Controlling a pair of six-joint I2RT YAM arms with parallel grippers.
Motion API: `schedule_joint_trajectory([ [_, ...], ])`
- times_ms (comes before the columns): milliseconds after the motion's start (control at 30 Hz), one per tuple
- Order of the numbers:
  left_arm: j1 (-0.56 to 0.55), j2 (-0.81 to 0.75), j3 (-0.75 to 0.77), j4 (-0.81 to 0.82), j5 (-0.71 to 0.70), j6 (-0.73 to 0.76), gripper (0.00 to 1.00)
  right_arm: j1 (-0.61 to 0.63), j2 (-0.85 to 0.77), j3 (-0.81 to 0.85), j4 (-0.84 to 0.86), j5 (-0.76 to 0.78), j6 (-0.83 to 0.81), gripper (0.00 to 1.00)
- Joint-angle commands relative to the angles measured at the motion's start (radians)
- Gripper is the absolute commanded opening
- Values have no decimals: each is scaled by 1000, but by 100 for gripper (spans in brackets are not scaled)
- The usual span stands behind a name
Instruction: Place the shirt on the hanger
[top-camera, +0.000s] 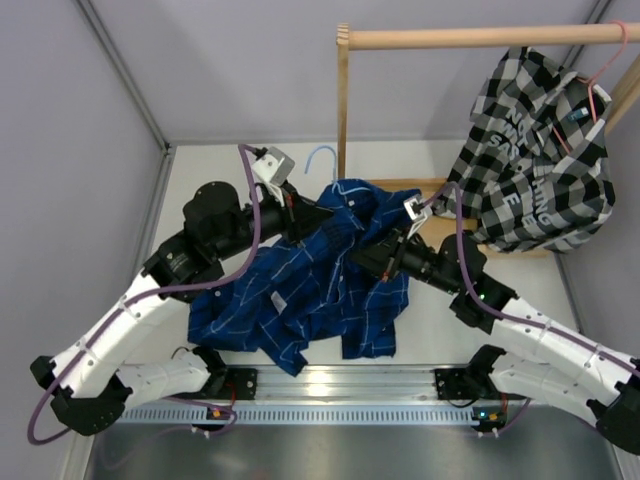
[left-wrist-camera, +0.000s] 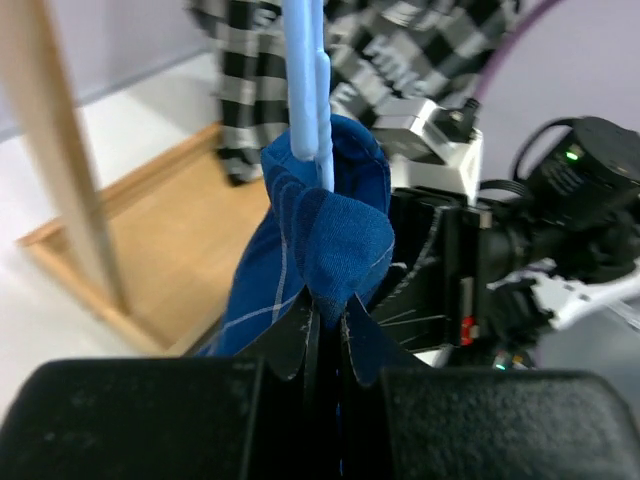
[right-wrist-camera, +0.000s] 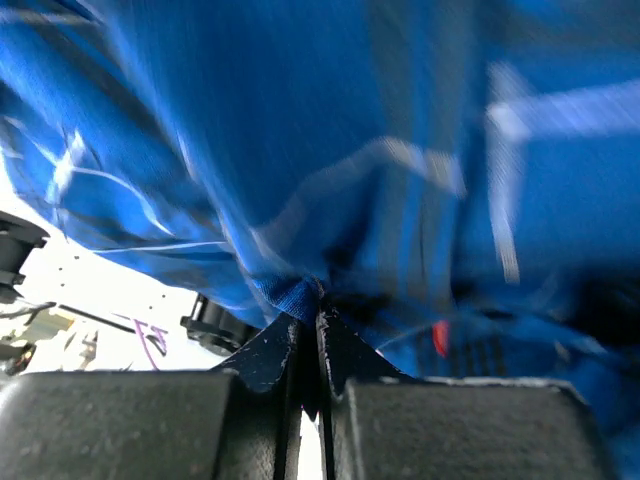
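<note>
shirt (left-wrist-camera: 335, 235) around hanger (left-wrist-camera: 303, 80), in left gripper (left-wrist-camera: 326, 330)

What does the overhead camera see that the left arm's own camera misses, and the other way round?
Overhead only: the whole shirt spread over the table, and the wooden rail. Left wrist only: the left pincer shut on a fold of shirt just under the hanger. Both: shirt, hanger, the checked shirt.

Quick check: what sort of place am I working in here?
Probably a lab test cell, not a home: grey panel walls box in a white table, a metal mounting rail runs along its near edge, and a wooden rack stands on it.
</note>
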Motion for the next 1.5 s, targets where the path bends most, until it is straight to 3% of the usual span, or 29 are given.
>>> schedule_joint_trajectory([
  [0, 70, 9, -58, 382, 390, -115, 0, 16, 17, 7, 182, -80, 22, 3],
  [33, 77, 12, -70, 429, 425, -125, 0, 16, 13, 4, 179, -92, -4, 5],
  [133, 88, 29, -90, 425, 453, -75, 0, 16, -99, -25, 72, -117, -83, 41],
  [167, 89, 32, -93, 398, 462, -41, 0, 14, -152, -39, -38, -109, -101, 50],
  [267, 91, 34, -101, 307, 477, 103, 0, 16, -376, -42, -276, -74, -214, 56],
  [300, 91, 46, -93, 258, 503, 163, 0, 14, -471, -10, -439, -75, -246, 59],
  [400, 92, 86, -75, 175, 557, 231, 0, 14, -555, 134, -730, -98, -383, 73],
  [533, 91, 120, -83, 172, 618, 226, 0, 16, -537, 333, -838, -121, -446, 78],
  [667, 88, 152, -76, 195, 753, 185, 0, 14, -362, 536, -901, -33, -532, 80],
  [767, 74, 164, -72, 210, 880, 171, 0, 14, -239, 614, -864, -21, -584, 77],
  [867, 39, 169, -72, 210, 1003, 173, 0, 14, -127, 676, -835, -168, -646, 71],
  [967, 19, 169, -83, 209, 1071, 182, 0, 14, -50, 713, -817, -215, -661, 65],
  [1133, 2, 163, -106, 210, 1065, 194, 0, 14, -18, 685, -710, -340, -636, 61],
  [1200, 2, 170, -107, 210, 1062, 197, 0, 14, -19, 659, -647, -391, -623, 54],
  [1267, 2, 170, -106, 210, 1059, 197, 0, 14, -16, 644, -624, -416, -620, 38],
  [1333, 2, 169, -106, 210, 1063, 200, 0, 16, -13, 636, -598, -431, -615, 30],
  [1467, 3, 152, -98, 210, 1007, 203, 0, 16, 0, 610, -564, -478, -607, 0],
])
